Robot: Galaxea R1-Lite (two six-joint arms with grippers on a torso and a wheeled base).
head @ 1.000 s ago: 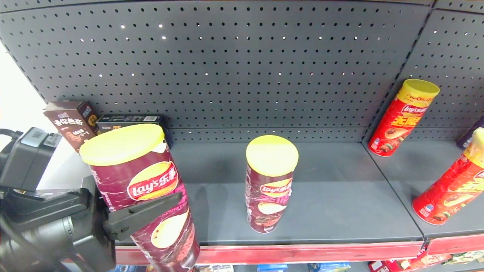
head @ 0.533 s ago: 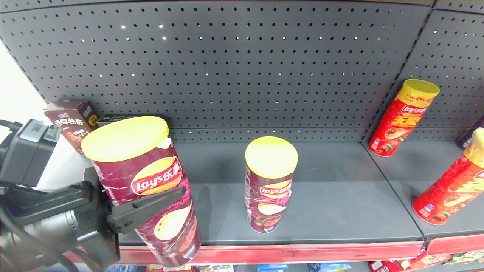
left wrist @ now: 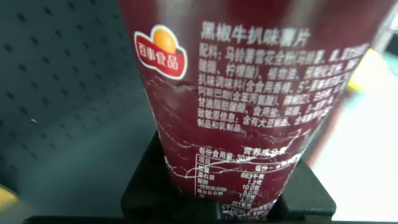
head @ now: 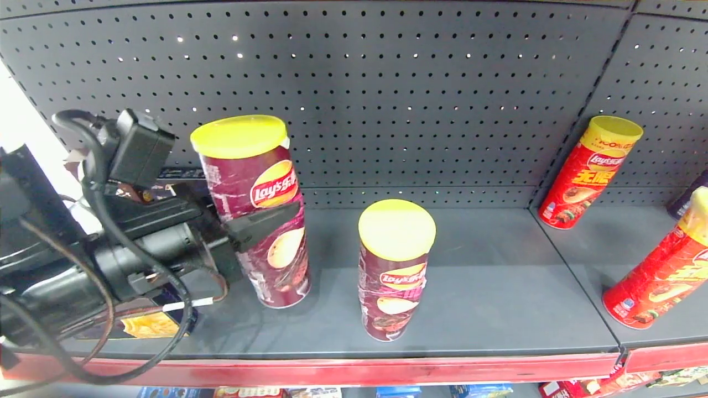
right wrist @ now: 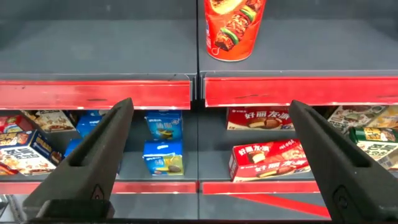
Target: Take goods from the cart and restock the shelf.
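Note:
My left gripper [head: 261, 224] is shut on a maroon chips can [head: 251, 193] with a yellow lid, gripping it at mid-height. The can stands upright over the left part of the grey shelf board [head: 487, 298]; whether its base touches the board I cannot tell. In the left wrist view the can [left wrist: 249, 106] rises between the black fingers [left wrist: 140, 190]. A second maroon can [head: 394, 271] stands to its right, nearer the front edge. My right gripper [right wrist: 211, 162] hangs open before the shelf front, below a red can [right wrist: 235, 28].
Two red chips cans [head: 589, 171] [head: 658, 276] stand on the adjoining shelf section to the right. Dark boxes sit behind my left arm and a flat pack [head: 144, 323] lies under it. A perforated back panel [head: 387, 99] closes the shelf. Lower shelves hold boxed snacks [right wrist: 161, 146].
My left arm has carried the maroon can up, forward and to the right, from in front of the red shelf edge to over the board beside the second can.

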